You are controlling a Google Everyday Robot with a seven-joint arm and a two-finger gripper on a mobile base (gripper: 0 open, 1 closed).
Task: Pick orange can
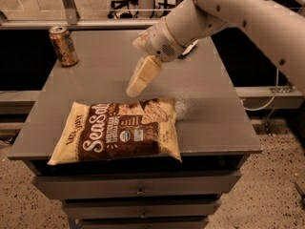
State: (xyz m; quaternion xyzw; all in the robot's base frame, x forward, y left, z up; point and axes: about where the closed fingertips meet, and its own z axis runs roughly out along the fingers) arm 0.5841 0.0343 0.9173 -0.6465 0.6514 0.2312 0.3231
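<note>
The orange can (63, 46) stands upright at the far left corner of the grey table (209, 104); it is orange-brown with pale markings and a silver top. My gripper (134, 88) hangs over the middle of the table, pointing down and to the left, just above the top edge of the chip bag. It is well to the right of the can and nearer to me, and it touches nothing. My white arm (228, 13) comes in from the upper right.
A large brown and cream chip bag (119, 132) lies flat at the table's front left. The table has drawers (138, 191) below its front edge. A railing and chairs stand behind the table.
</note>
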